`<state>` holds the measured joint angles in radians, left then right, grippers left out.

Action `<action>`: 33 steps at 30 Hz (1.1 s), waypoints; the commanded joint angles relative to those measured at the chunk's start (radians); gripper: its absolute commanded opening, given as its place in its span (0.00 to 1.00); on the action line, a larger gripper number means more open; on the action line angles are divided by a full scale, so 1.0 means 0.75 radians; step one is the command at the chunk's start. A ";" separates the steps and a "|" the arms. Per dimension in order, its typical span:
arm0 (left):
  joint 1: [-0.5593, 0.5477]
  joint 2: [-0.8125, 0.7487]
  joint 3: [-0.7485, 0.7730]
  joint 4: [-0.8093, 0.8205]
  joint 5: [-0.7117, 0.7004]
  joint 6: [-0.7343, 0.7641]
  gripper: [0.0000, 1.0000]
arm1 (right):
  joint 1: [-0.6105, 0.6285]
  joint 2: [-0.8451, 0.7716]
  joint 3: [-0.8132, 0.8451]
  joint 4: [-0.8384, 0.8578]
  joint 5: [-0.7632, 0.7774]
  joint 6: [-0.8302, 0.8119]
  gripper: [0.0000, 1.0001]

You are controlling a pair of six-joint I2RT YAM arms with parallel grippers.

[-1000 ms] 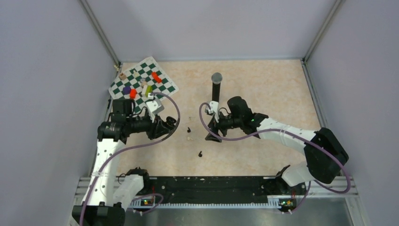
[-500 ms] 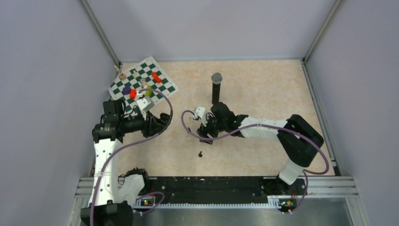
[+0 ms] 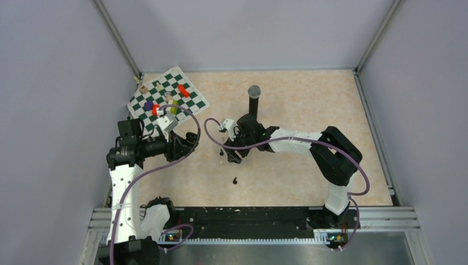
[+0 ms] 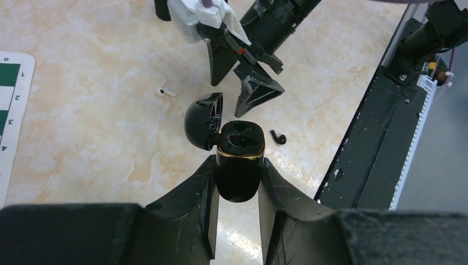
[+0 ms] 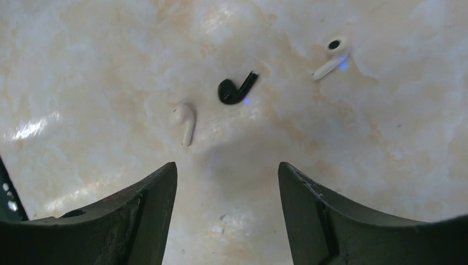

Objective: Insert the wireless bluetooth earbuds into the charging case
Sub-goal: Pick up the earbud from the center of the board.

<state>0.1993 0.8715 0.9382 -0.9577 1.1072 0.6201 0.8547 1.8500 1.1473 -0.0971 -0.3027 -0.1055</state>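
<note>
The right gripper (image 5: 226, 165) is hanging with its fingers spread wide, gripping nothing, just above the marbled beige tabletop (image 5: 83, 61). Lying in the upper half of its wrist view are a small black stemmed earbud (image 5: 234, 90), a whitish stemmed earbud (image 5: 185, 118) just left of it, and a second whitish earbud (image 5: 331, 58) further to the upper right. The first two are lying so near each other that a wide closing could be catching both, or be flicking one away across the glossy surface (these things are tiny and look slippery).

The left gripper (image 4: 237, 165) is pinching the lower body of the glossy black gold-rimmed charging case (image 4: 240, 141), at the centre of its own view, with the round lid (image 4: 201, 118) swung open to the left. A bud pushed in off-centre could be twisting the case in that pinch, or striking the lid. A whitish bud would, I judge, be the wrong match for this case.

The other black earbud (image 4: 277, 137) is lying apart, just right of the case, where either arm could be sweeping it aside.
</note>
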 commanded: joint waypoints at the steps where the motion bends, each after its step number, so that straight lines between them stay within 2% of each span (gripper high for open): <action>1: 0.017 -0.026 -0.007 0.014 0.071 0.036 0.00 | 0.021 -0.140 -0.074 -0.084 -0.183 -0.091 0.69; 4: 0.019 -0.029 -0.009 0.014 0.072 0.042 0.00 | 0.055 -0.227 -0.164 -0.096 -0.213 -0.200 0.74; 9: 0.022 -0.029 -0.008 0.012 0.077 0.042 0.00 | 0.065 -0.314 -0.294 0.001 -0.240 -0.324 0.75; 14: 0.038 -0.031 -0.003 0.006 0.081 0.040 0.00 | 0.078 -0.291 -0.354 0.178 -0.007 -0.318 0.74; 18: 0.066 -0.039 0.000 0.001 0.096 0.040 0.00 | 0.086 -0.235 -0.349 0.242 0.070 -0.274 0.74; 24: 0.101 -0.048 -0.001 -0.012 0.124 0.051 0.00 | 0.152 -0.169 -0.282 0.191 0.111 -0.288 0.73; 28: 0.105 -0.047 0.000 -0.022 0.133 0.061 0.00 | 0.168 -0.211 -0.307 0.160 0.036 -0.381 0.74; 33: 0.111 -0.045 0.001 -0.027 0.141 0.069 0.00 | 0.169 -0.264 -0.350 0.167 0.114 -0.495 0.76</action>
<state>0.2726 0.8467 0.9379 -0.9676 1.1641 0.6468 0.9752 1.7149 0.8845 0.0113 -0.2459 -0.3927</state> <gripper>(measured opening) 0.325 0.751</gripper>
